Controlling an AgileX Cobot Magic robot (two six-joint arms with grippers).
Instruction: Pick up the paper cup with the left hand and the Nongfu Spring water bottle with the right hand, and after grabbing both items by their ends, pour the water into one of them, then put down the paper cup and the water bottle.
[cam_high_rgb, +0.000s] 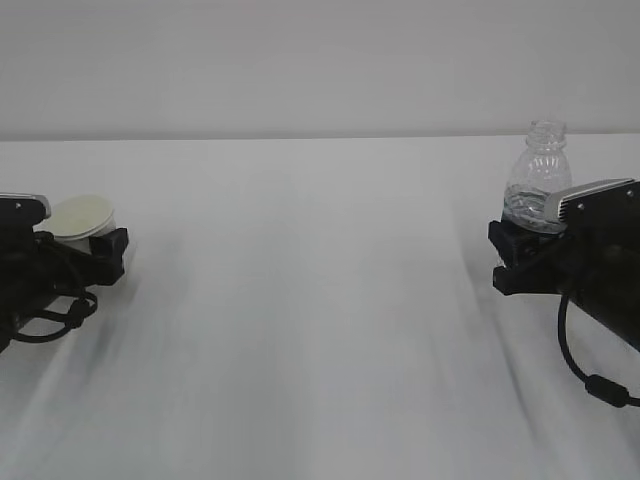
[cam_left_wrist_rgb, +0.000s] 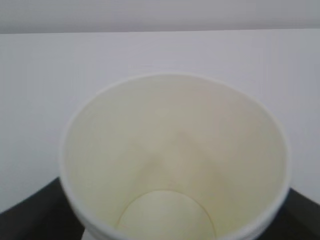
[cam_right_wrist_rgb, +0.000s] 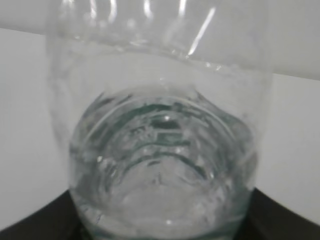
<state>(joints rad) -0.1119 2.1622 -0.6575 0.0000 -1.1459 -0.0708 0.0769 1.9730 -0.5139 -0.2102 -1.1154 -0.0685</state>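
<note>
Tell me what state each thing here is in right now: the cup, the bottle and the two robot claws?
Paper cup: upright between the left gripper's jaws, looks empty and dry inside.
Water bottle: upright, capless, water low inside it.
Left gripper: at the cup's sides; whether it grips cannot be told.
Right gripper: closed on the bottle's lower part.
Table: white, with both things at its far sides.

You're looking at a plain white counter (cam_high_rgb: 320, 330) that fills the lower view, softly creased and evenly lit, with faint grey shadows. Behind it stands a bare pale grey wall (cam_high_rgb: 300, 60), meeting the counter along a straight line.
</note>
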